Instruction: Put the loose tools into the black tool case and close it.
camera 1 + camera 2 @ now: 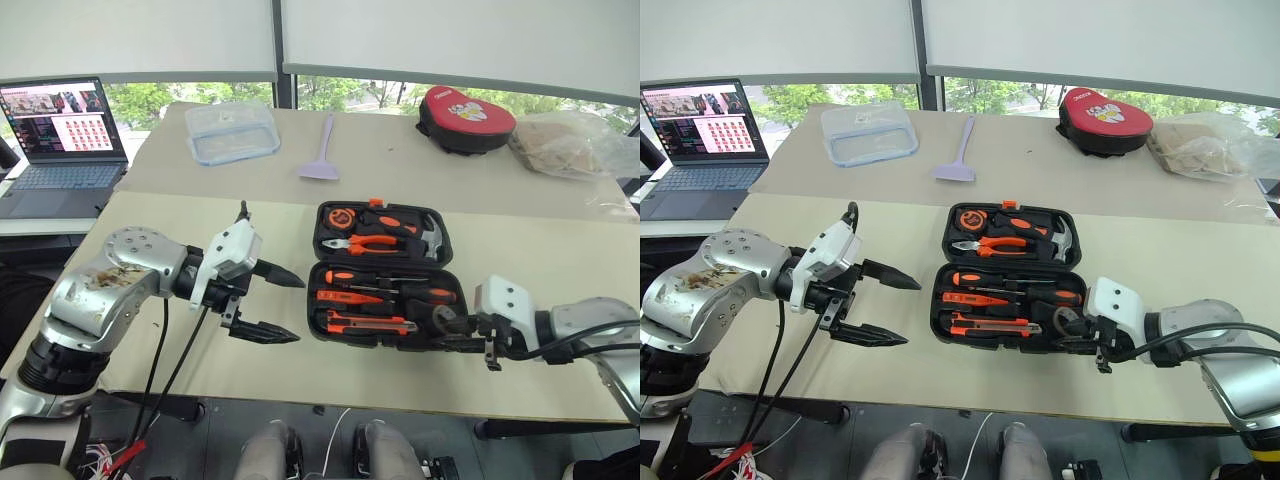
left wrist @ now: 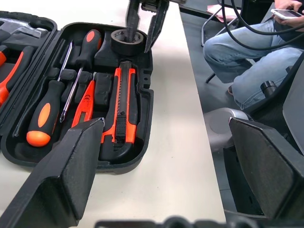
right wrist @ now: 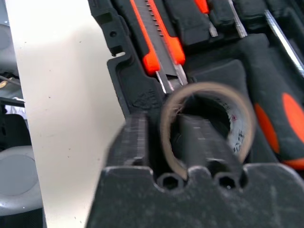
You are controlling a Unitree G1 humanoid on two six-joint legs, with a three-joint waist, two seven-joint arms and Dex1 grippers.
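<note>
Left eye view: black moulded plastic hinged tool case [image 1: 383, 275] lies open on beige table [image 1: 200, 370], lid half away from robot w/ orange-handled pliers [image 1: 372, 243], hammer [image 1: 430, 238] and tape measure [image 1: 345, 215] in their slots. Near half holds two orange-and-black-handled screwdrivers [image 1: 385, 282], slim orange tester pen [image 1: 350, 297] and orange-black utility knife [image 1: 370, 323], all lying in slots. Small dark tape roll [image 1: 444, 320] sits at case's right end, in its recess.

Right gripper [image 1: 462, 333] is at that corner, fingers low over case edge. Right wrist view: one finger [image 3: 202, 140] goes inside roll's hole, other finger [image 3: 133, 137] outside its wall, so they straddle roll's wall; jaws part-spread, can't tell if they pinch it or are loose.

Left gripper [image 1: 272, 305] hovers over table just left of case, clear of it, fingers spread wide, holding nothing, pointing toward case.

Farther table beyond: clear plastic lidded box [image 1: 232, 131], lilac spatula [image 1: 322, 152], red-and-black rounded pouch [image 1: 465, 118], crumpled clear plastic bag [image 1: 575, 145]. Open laptop [image 1: 60, 140] on side desk at far left. Left wrist view: seated person's jeans-clad leg [image 2: 251, 52] beside table, phone [image 2: 289, 13] in hand.
</note>
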